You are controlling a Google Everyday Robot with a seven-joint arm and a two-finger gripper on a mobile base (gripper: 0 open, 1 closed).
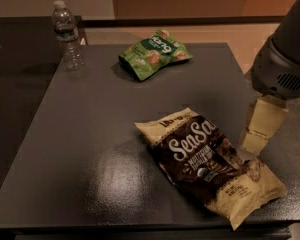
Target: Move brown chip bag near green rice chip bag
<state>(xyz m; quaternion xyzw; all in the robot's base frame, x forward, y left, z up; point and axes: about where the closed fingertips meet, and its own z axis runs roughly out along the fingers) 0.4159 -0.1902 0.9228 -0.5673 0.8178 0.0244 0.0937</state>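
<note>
My arm [284, 59] reaches in from the upper right, its grey housing big in view. Below it my gripper [255, 134] hangs, cream-coloured, pointing down and tilted slightly left, at the right side of view.

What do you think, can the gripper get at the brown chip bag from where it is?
Probably yes. The gripper hangs close by the right side of the brown chip bag, which lies flat on the table with nothing over it or between them.
</note>
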